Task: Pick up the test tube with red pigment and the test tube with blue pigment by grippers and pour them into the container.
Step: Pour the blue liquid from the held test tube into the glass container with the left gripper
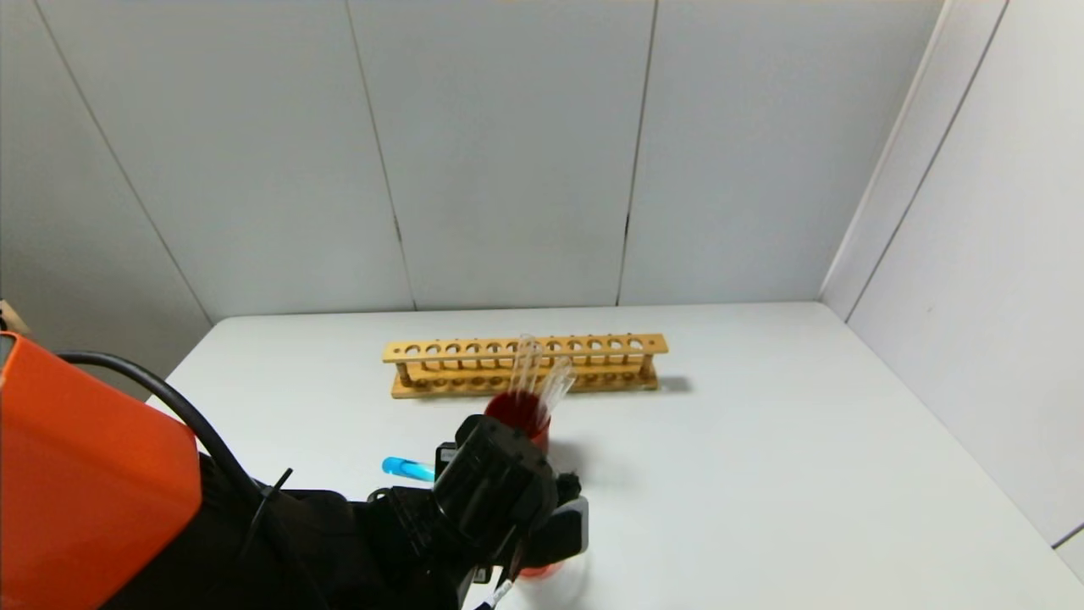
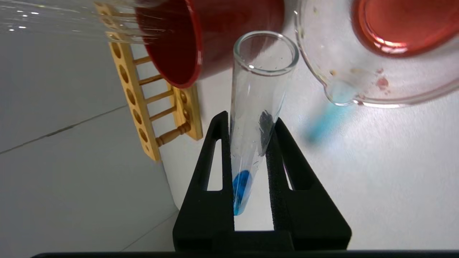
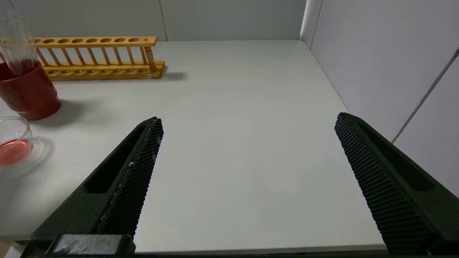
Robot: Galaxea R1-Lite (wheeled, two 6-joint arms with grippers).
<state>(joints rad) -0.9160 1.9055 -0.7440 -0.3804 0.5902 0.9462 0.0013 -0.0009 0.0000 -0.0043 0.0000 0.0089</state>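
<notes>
Left pincer (image 2: 251, 143), near the surface's (image 3: 251, 107) front edge, clenched on the test tube with blue pigment (image 2: 256, 107), unpoured beside the container (image 2: 376, 82) already holding red liquid; right pincer (image 3: 247, 179) released, idle.

I see the test tube with blue pigment (image 2: 259, 107) clamped in my left claw (image 2: 247, 129), mouth beside the container (image 2: 376, 86) of red liquid at the desk's near edge.
</notes>
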